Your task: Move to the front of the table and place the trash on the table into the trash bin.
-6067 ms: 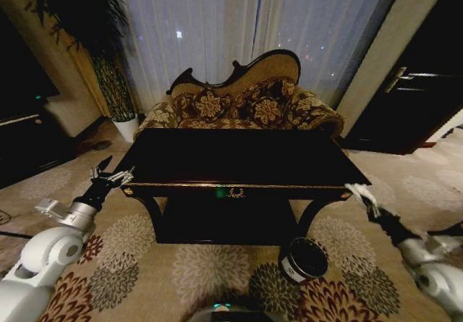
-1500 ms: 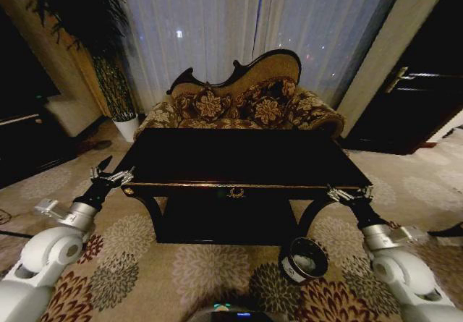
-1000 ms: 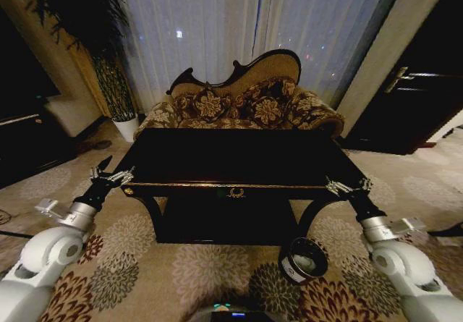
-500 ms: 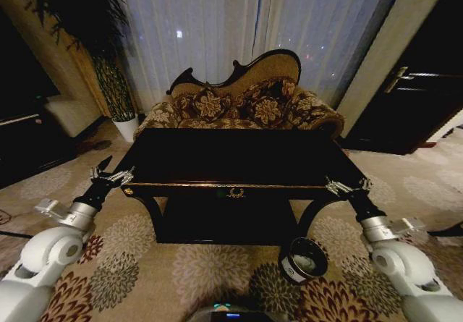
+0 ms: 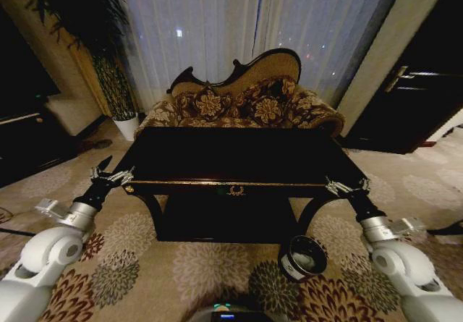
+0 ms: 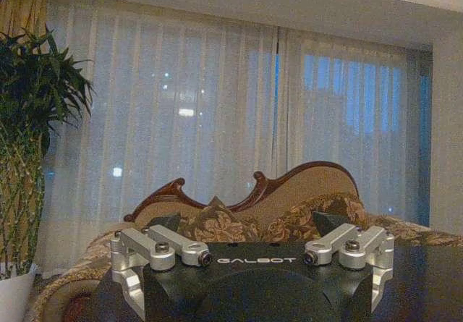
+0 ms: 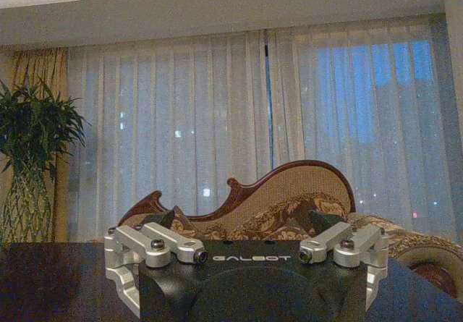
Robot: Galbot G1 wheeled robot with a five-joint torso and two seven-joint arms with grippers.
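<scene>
The black counter (image 5: 239, 155) stands directly ahead, in front of a sofa (image 5: 239, 101). The left tool (image 5: 110, 176) hovers at its left front corner, fingers spread and holding nothing. The right tool (image 5: 346, 187) hovers at the right front corner, likewise spread and unladen. The trash bin (image 5: 303, 257) sits on the carpet (image 5: 202, 268) below the right corner, pale trash (image 5: 307, 262) inside.

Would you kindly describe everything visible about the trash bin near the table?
The trash bin is a small dark cylindrical bucket with a white label on its side. It stands on the patterned carpet, tilted slightly toward the camera, its open mouth showing something pale inside. It sits beside the table's front right leg, well below the tabletop, near the right arm; nothing grips it.
</scene>
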